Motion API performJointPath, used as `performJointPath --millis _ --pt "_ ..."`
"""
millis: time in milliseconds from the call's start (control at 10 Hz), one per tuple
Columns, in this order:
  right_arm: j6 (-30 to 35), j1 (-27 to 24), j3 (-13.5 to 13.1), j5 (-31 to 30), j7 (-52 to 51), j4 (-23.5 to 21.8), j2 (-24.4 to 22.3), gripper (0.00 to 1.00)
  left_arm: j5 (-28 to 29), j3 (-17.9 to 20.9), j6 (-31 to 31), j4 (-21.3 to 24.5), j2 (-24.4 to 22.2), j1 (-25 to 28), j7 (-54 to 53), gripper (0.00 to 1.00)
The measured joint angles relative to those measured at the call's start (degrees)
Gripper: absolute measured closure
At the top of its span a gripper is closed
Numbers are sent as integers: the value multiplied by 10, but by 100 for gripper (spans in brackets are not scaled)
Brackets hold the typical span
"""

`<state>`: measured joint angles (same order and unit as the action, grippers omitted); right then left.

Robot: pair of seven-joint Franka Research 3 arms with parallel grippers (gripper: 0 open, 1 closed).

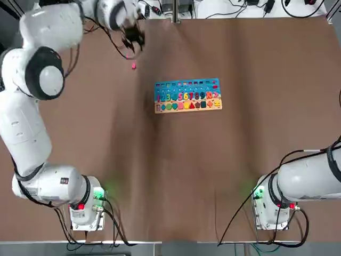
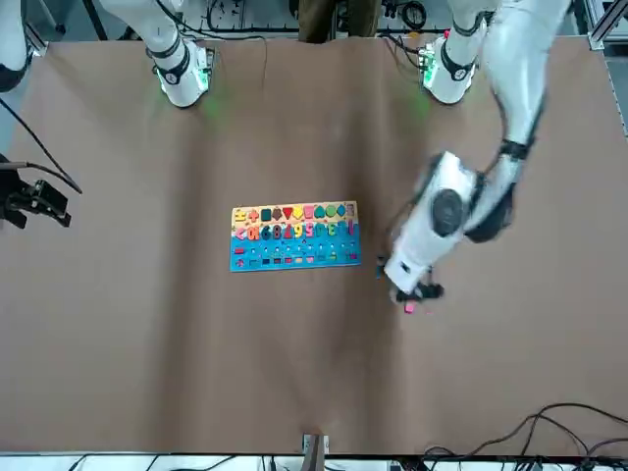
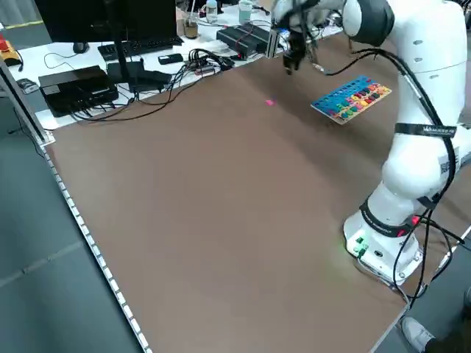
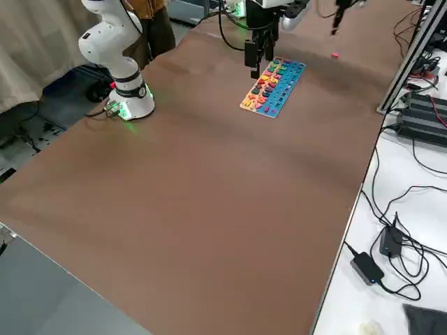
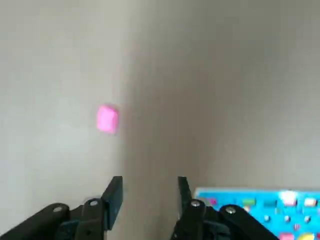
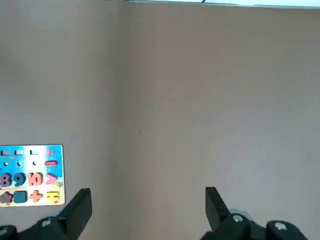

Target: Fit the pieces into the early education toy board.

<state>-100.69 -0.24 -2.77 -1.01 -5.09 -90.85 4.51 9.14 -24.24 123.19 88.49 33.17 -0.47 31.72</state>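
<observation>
Left end effector (image 1: 133,41) hangs over the brown desk (image 1: 176,176), fingers (image 5: 114,196) partly apart with nothing between them. One pink piece (image 1: 133,65) lies on the desk just beside it, not touching. The toy board (image 1: 187,95) sits flat mid-desk, well apart from that piece; blue top, tan strip, and you can read the numbers 8, 9, 10 on it plus a plus sign. Right end effector (image 6: 145,210) is parked up off to the side, jaws spread wide and empty.
</observation>
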Motion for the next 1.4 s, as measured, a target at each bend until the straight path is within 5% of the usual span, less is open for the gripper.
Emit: performJointPath --millis 500,1400 --pt "-12 24 5 0 0 -4 8 0 14 61 -4 -91 108 5 -136 48" --pt "-10 36 6 1 -2 -4 8 0 43 65 43 -26 137 -35 -118 48"
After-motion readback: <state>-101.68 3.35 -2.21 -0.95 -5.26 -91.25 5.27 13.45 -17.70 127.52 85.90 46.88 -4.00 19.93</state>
